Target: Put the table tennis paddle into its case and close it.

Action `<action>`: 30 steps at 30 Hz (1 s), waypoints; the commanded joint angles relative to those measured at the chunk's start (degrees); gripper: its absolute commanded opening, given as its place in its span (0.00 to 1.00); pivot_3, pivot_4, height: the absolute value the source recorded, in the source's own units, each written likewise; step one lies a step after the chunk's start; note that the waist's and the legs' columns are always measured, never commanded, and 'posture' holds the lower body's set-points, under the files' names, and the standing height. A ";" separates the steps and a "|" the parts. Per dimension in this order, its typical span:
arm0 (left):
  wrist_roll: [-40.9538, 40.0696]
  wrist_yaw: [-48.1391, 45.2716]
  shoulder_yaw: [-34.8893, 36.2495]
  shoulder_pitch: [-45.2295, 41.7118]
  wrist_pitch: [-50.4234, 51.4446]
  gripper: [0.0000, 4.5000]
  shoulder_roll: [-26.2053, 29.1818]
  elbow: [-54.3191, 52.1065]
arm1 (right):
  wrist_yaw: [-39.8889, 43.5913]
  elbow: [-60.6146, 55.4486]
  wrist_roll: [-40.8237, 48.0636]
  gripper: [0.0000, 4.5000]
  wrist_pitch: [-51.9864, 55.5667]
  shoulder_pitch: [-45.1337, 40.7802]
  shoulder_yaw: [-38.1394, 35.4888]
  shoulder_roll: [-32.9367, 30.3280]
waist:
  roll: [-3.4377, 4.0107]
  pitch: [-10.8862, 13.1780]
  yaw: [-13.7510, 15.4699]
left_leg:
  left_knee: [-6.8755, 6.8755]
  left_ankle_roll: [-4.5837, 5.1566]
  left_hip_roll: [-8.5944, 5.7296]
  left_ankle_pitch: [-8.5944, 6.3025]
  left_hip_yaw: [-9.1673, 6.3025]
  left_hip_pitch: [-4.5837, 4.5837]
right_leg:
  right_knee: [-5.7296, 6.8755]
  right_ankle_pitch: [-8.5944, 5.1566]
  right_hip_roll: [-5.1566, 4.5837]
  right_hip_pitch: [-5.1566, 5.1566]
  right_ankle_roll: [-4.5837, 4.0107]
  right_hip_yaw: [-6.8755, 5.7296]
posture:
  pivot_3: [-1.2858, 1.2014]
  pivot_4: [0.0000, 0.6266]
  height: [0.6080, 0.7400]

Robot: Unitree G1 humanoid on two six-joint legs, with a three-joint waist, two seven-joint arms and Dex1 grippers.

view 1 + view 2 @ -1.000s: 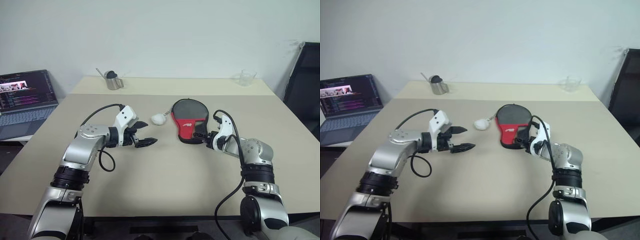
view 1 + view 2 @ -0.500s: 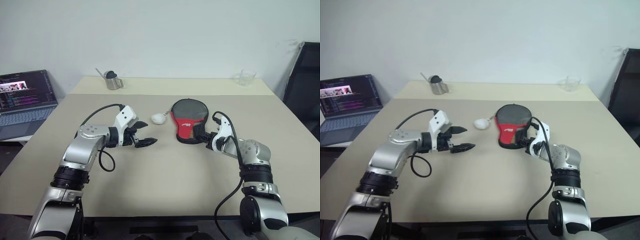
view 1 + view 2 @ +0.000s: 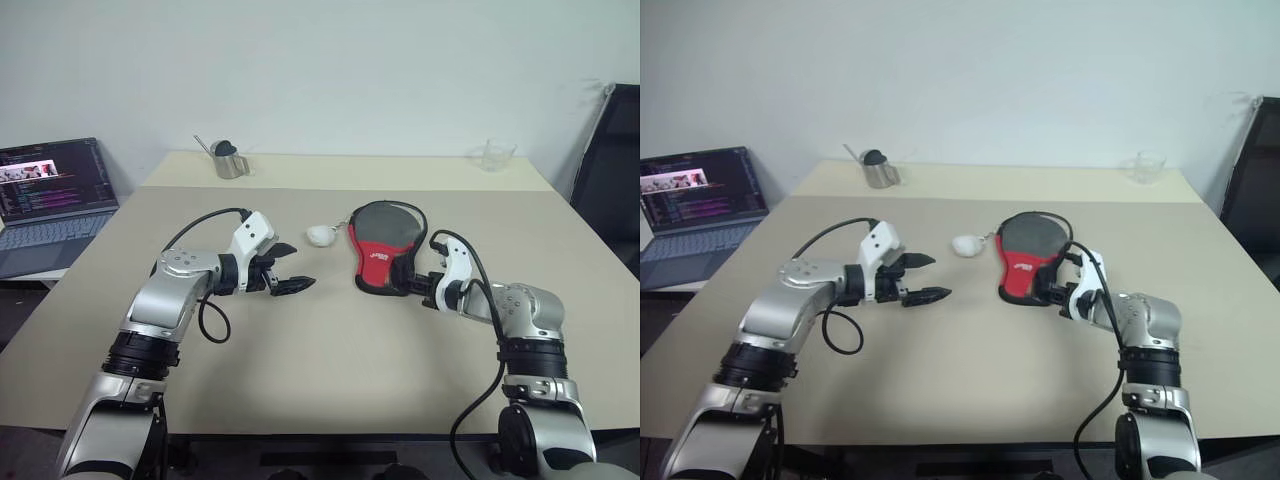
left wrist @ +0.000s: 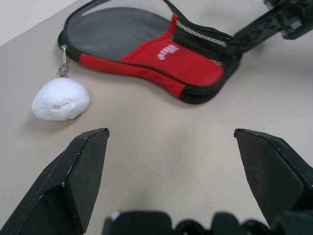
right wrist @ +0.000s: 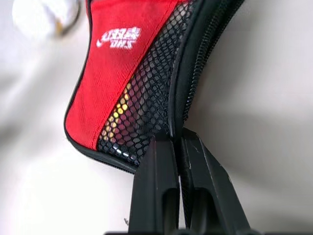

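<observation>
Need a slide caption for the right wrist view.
Right hand shut on the case's zipper edge beside the mesh panel.

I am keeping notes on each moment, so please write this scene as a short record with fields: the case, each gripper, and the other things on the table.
case: the case lies flat on the table, red panel up
right gripper: the right gripper is shut on the zipper edge at the narrow end of the case
left gripper: the left gripper is open, above bare table, apart from the case
white ball: white ball is chained to the case
far edge: metal cup, clear glass
</observation>
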 commanded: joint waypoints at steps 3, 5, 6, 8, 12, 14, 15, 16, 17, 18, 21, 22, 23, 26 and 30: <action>0.46 -0.39 0.15 -2.21 -1.48 1.00 -0.09 0.50 | 3.72 -7.14 2.44 0.00 6.15 3.85 2.73 -2.17 | 0.00 0.00 -0.05 | -0.09 0.00 -0.01 0.00 0.00 0.00 | -0.08 -0.01 0.00 0.00 0.01 0.00 | 0.52 0.24 1.00; 0.45 -0.54 0.02 -2.54 -1.55 1.00 -0.29 0.56 | 4.68 -9.10 2.97 0.00 7.61 5.44 3.29 -2.96 | 0.00 0.00 0.04 | -0.10 0.00 -0.01 0.00 -0.01 0.00 | -0.08 -0.01 0.01 0.00 0.01 -0.02 | 0.52 0.24 1.00; 0.42 -0.69 -0.03 -2.60 -1.58 1.00 -0.31 0.56 | 5.32 -10.33 3.35 0.00 8.55 6.25 3.63 -3.54 | 0.00 0.00 0.04 | -0.12 0.00 -0.01 0.00 -0.01 0.00 | -0.10 -0.02 0.02 0.00 0.02 -0.03 | 0.52 0.24 1.00; 0.51 -1.06 -0.15 -2.64 -1.77 1.00 -0.16 0.76 | 6.75 -13.15 4.48 0.00 10.63 7.93 4.27 -4.99 | -0.01 0.00 0.05 | -0.15 0.00 -0.03 0.00 -0.01 0.00 | -0.11 -0.02 0.01 0.00 0.02 -0.02 | 0.52 0.24 1.00; 0.78 -1.57 -0.36 -3.14 -2.28 1.00 -0.25 1.69 | 9.76 -19.14 7.35 0.00 14.93 11.21 5.07 -8.15 | -0.01 0.00 0.11 | -0.20 0.00 -0.03 0.00 -0.01 0.00 | -0.18 -0.03 0.01 0.01 0.03 -0.04 | 0.52 0.24 1.00; 0.86 -1.77 -0.59 -3.51 -2.51 1.00 -0.45 2.20 | 10.91 -22.60 8.90 0.00 17.12 13.09 4.88 -9.32 | -0.01 0.00 0.09 | -0.20 0.00 -0.03 0.00 -0.02 0.00 | -0.18 -0.03 0.01 0.01 0.02 -0.04 | 0.52 0.24 1.00; 0.92 -1.86 -0.70 -3.68 -2.65 1.00 -0.55 2.48 | 11.39 -24.21 9.73 0.00 18.04 14.07 4.80 -9.92 | -0.01 0.00 0.10 | -0.21 0.00 -0.02 0.00 -0.02 0.00 | -0.18 -0.03 0.02 0.01 0.02 -0.04 | 0.52 0.24 1.00; 0.97 -1.93 -0.81 -3.81 -2.77 1.00 -0.65 2.72 | 11.89 -25.89 10.92 0.00 18.55 15.36 4.89 -10.79 | -0.01 0.00 0.13 | -0.21 0.00 -0.03 0.00 -0.03 0.00 | -0.17 -0.03 0.02 0.00 0.02 -0.05 | 0.52 0.24 1.00; 1.02 -2.02 -0.88 -3.93 -2.87 1.00 -0.74 2.94 | 12.33 -27.35 12.06 0.00 18.79 16.58 5.04 -11.63 | -0.01 -0.01 0.13 | -0.21 0.00 -0.03 0.00 -0.05 0.00 | -0.17 -0.03 0.02 0.02 0.02 -0.07 | 0.52 0.24 1.00; 1.06 -2.16 -0.94 -4.04 -3.00 1.00 -0.81 3.18 | 12.56 -28.91 13.44 0.00 18.82 18.08 5.16 -12.54 | -0.01 -0.01 0.15 | -0.21 0.00 -0.03 0.00 -0.05 0.00 | -0.18 -0.03 0.02 0.02 0.02 -0.07 | 0.52 0.24 1.00; 1.27 -2.50 -1.13 -4.41 -3.43 1.00 -1.04 4.00 | 12.76 -32.93 17.10 0.00 18.82 22.00 5.19 -14.67 | -0.02 -0.01 0.15 | -0.21 0.00 -0.04 -0.01 -0.05 0.01 | -0.20 -0.04 0.01 0.03 0.02 -0.06 | 0.52 0.24 1.00; 1.37 -2.61 -1.21 -4.62 -3.64 1.00 -1.17 4.40 | 12.66 -33.95 18.38 0.00 18.82 22.98 4.96 -15.14 | -0.03 -0.01 0.14 | -0.21 0.00 -0.05 -0.01 -0.05 0.00 | -0.20 -0.04 0.01 0.03 0.02 -0.06 | 0.52 0.24 1.00; 1.47 -2.74 -1.30 -4.81 -3.83 1.00 -1.28 4.73 | 12.53 -34.74 19.52 0.00 18.82 23.75 4.68 -15.53 | -0.02 -0.01 0.12 | -0.21 0.00 -0.04 -0.01 -0.06 0.01 | -0.22 -0.04 0.01 0.05 0.02 -0.07 | 0.52 0.24 1.00; 1.67 -3.12 -1.53 -5.50 -4.19 1.00 -1.66 5.51 | 12.08 -37.33 23.73 0.00 18.82 26.23 3.72 -16.87 | -0.03 -0.01 0.15 | -0.21 0.00 -0.03 -0.01 -0.08 0.01 | -0.22 -0.04 0.02 0.05 0.02 -0.08 | 0.52 0.24 1.00; 2.02 -3.57 -1.76 -6.04 -4.77 1.00 -2.07 6.40 | 11.07 -39.83 28.58 0.00 18.82 28.87 3.25 -18.60 | -0.03 -0.01 0.13 | -0.20 0.00 -0.04 -0.01 -0.08 0.01 | -0.22 -0.04 0.02 0.05 0.03 -0.08 | 0.52 0.24 1.00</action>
